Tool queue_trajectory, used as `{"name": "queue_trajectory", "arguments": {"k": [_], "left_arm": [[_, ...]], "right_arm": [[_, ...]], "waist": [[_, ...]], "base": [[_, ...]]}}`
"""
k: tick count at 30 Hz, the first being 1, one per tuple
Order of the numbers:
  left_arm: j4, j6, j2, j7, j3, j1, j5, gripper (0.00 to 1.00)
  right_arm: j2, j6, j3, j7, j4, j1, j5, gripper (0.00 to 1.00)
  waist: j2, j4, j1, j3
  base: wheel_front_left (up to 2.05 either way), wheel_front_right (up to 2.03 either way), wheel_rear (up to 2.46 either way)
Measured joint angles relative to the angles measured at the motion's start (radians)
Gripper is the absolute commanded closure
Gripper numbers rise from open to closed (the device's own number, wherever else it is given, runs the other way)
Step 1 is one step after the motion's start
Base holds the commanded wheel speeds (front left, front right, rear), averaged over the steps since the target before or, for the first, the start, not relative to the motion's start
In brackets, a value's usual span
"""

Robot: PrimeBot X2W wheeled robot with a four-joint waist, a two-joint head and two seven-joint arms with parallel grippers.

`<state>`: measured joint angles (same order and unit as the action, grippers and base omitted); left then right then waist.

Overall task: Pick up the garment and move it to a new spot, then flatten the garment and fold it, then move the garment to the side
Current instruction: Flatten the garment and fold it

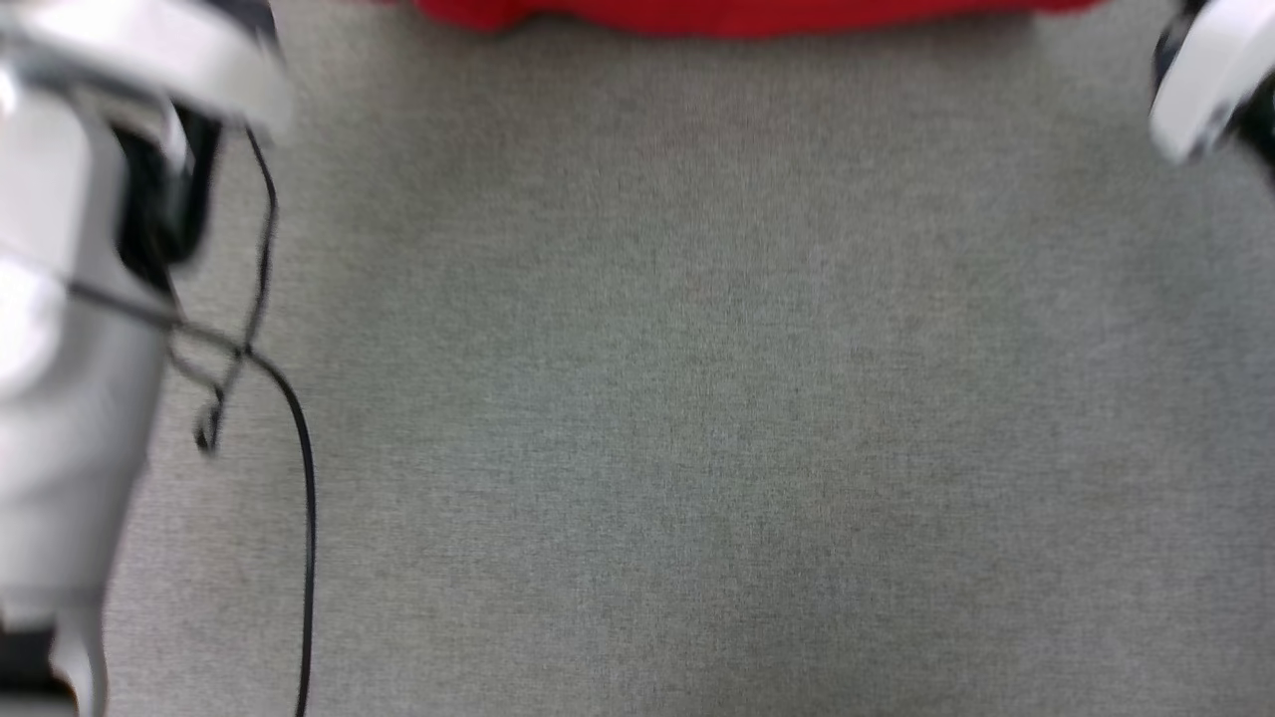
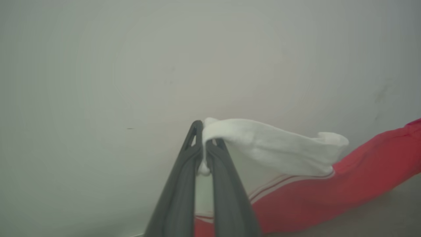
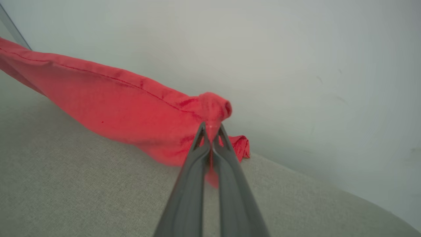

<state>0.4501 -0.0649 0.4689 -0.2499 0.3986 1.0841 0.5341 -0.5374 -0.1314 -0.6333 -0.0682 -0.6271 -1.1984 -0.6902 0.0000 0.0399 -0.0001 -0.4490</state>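
Grey woven cloth covers the counter (image 1: 697,398), with a pale wall (image 2: 131,65) rising behind the garment (image 1: 737,15), which in the head view is a red strip at the far edge of the cloth.

At one end of the garment, the left pincer (image 2: 204,144) is pressed together on a bunched fold of the white sleeve (image 2: 273,144). The striped trim and red body trail away from that grip and sag downward. At the other end, the right pincer (image 3: 211,131) is clamped on a gathered knot of red fabric near a seamed edge, and a small tail hangs just below it.

Gripping the two ends spreads the cloth into a taut span between the arms. I judge this serves either carrying the garment to its new spot or laying it out flat. The middle droops toward the counter, and whether it touches cannot be told.

On the near side of the garment, the pale left forearm (image 1: 60,349) and its loose black cable (image 1: 299,448) flank the open cloth. That is probably where the garment will be spread.
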Motion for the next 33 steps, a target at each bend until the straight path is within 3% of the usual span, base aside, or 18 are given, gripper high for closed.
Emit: {"name": "queue_trajectory", "arguments": {"k": [8, 9, 20, 24, 33], "left_arm": [[-0.201, 0.104, 0.028, 0.004, -0.011, -0.421, 0.044, 1.00], [-0.262, 0.137, 0.031, 0.015, -0.012, -0.559, 0.073, 1.00], [-0.399, 0.248, 0.029, 0.036, -0.010, -1.043, 0.188, 1.00], [-0.447, 0.267, 0.029, 0.067, 0.004, -1.202, 0.240, 1.00], [-0.514, 0.262, 0.067, 0.151, 0.030, -1.358, 0.310, 1.00]], "right_arm": [[-0.033, 0.000, -0.066, 0.004, 0.080, 0.281, -0.074, 1.00], [-0.052, 0.000, -0.079, -0.003, 0.101, 0.377, -0.090, 1.00], [-0.111, 0.000, -0.100, -0.030, 0.181, 0.720, -0.131, 1.00], [-0.125, 0.000, -0.090, -0.045, 0.226, 0.855, -0.138, 1.00], [-0.161, 0.000, -0.032, -0.087, 0.295, 1.021, -0.146, 1.00]], "waist": [[0.0000, 0.006, -0.0002, 0.121], [0.0001, 0.007, -0.0003, 0.165], [0.0001, 0.012, -0.0002, 0.347], [0.0001, 0.016, -0.0002, 0.407], [0.0001, 0.018, -0.0002, 0.475]], "base": [[0.00, 0.00, 0.00], [0.00, 0.00, 0.00], [0.00, 0.00, 0.00], [0.00, 0.00, 0.00], [0.00, 0.00, 0.00]]}}
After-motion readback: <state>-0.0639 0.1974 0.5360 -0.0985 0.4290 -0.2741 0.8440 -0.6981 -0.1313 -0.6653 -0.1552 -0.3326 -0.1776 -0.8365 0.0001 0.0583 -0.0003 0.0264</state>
